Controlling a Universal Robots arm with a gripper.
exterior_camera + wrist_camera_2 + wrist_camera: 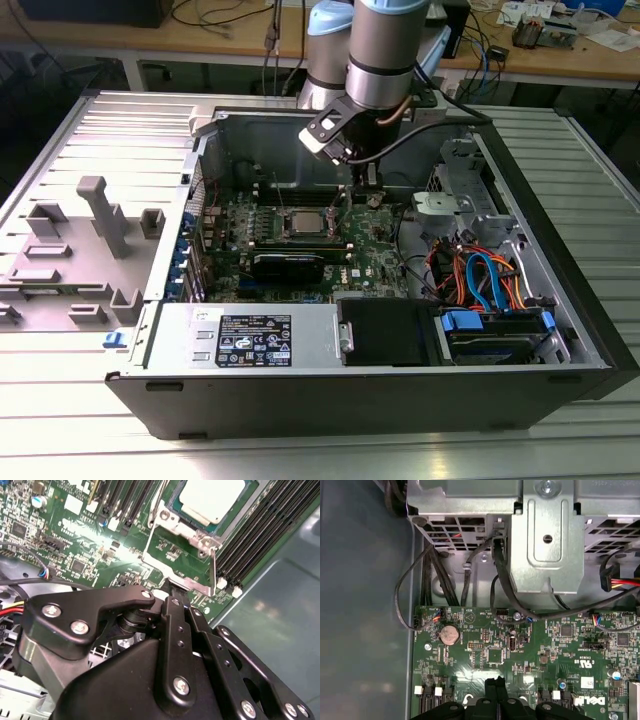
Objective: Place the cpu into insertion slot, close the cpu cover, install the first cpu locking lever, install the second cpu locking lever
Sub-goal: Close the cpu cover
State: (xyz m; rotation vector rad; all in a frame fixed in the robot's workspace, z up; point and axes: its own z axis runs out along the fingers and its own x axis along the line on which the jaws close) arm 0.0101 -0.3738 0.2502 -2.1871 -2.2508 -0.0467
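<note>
**Chip Is In — Lid Not Yet Down**

The cpu is sitting flat in the insertion slot. It is a little left of the middle of the exterior view, on the green board inside the open computer box. So the first job is looking done.

The arm is reaching down from the top middle of that view, just on the exterior view's right of the chip. In the second wrist view the gripper is showing its two black fingers pressed together. The tip is touching one edge of the cpu cover. It is not pinching that edge, but I cannot tell if it is pushing on it.

The cover is not lying over the chip — the grey frame is tipping up beside the slot, and green board is showing through its window. One thin locking lever is standing loose next to the slot. So closing the cover and hooking both levers are looking like the jobs left.
</note>
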